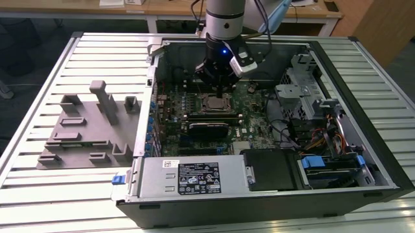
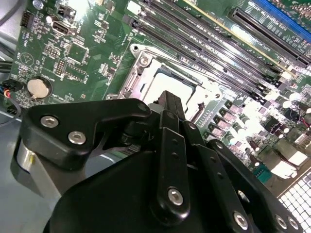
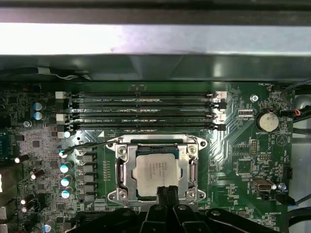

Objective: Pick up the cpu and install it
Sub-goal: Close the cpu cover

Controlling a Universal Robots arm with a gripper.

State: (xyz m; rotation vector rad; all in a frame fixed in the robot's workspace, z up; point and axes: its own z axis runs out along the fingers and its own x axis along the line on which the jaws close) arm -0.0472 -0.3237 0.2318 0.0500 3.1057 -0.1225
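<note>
The cpu (image 3: 155, 169) is a pale silver square lying flat inside the metal socket frame (image 3: 121, 167) on the green motherboard (image 3: 243, 160). In the exterior view the cpu (image 1: 216, 102) sits near the middle of the open computer case (image 1: 259, 204). My gripper (image 1: 224, 90) hangs straight above the socket, just at the chip's far edge. Its black fingers are pressed together with nothing between them in both wrist views, so the gripper (image 3: 166, 190) is shut. From the second wrist view, the gripper (image 2: 169, 97) covers part of the cpu (image 2: 163, 77).
Memory slots (image 3: 146, 111) run beside the socket. A black card (image 1: 207, 128) lies just in front of it. The power supply (image 1: 188, 177), drive cage (image 1: 298, 92) and loose cables (image 1: 304, 131) crowd the case. Grey fixture blocks (image 1: 84, 131) stand on the slatted table at the exterior view's left.
</note>
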